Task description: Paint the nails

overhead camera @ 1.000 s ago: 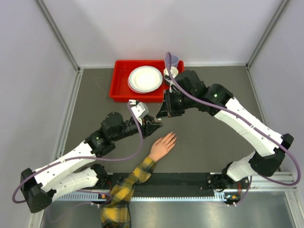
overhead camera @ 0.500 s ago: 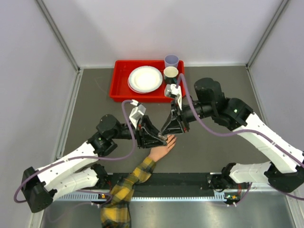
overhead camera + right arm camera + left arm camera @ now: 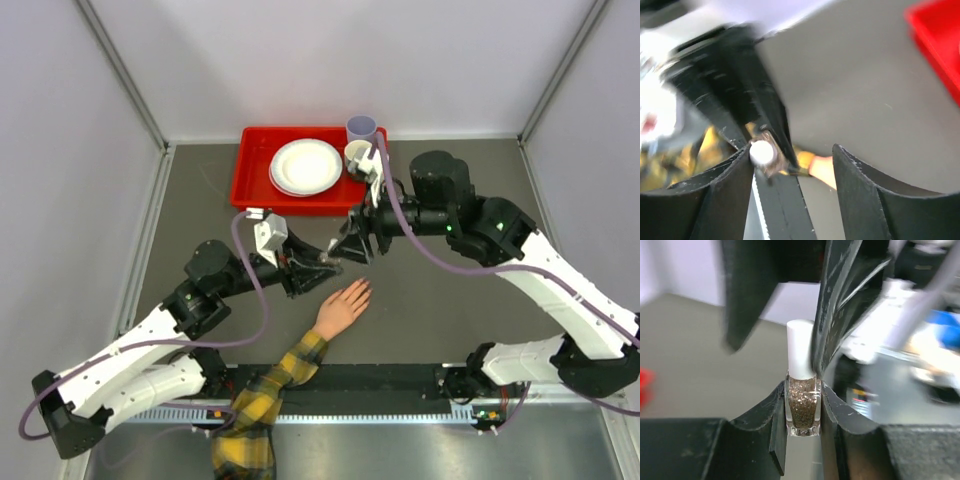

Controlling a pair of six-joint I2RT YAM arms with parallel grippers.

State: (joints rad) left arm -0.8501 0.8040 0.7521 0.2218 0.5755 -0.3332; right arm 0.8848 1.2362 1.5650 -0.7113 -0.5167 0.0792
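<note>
A pale peach mannequin hand [image 3: 342, 305] lies palm down on the grey table, its arm in a yellow-and-black plaid sleeve [image 3: 262, 398]. The nails at its fingertips [image 3: 363, 288] show as small, darker spots. My left gripper [image 3: 328, 263] [image 3: 802, 390] is shut on a small clear bottle of brown glitter polish [image 3: 802, 407], above and left of the fingers. The bottle's white cap [image 3: 801, 350] [image 3: 762, 152] points at my right gripper [image 3: 352, 248] [image 3: 791, 148]. That gripper stands open around the cap, with the cap against its left finger [image 3: 730, 190].
A red tray [image 3: 250, 180] at the back holds stacked white plates [image 3: 306, 166]. A lilac cup [image 3: 361, 128] and a white cup [image 3: 358, 153] stand at its right end. A black strip [image 3: 400, 378] runs along the near edge between the arm bases.
Half a second ago both grippers were high over the hand's fingertips; they have since lifted back toward the tray. The right jaws, shut before, have opened around the cap.
</note>
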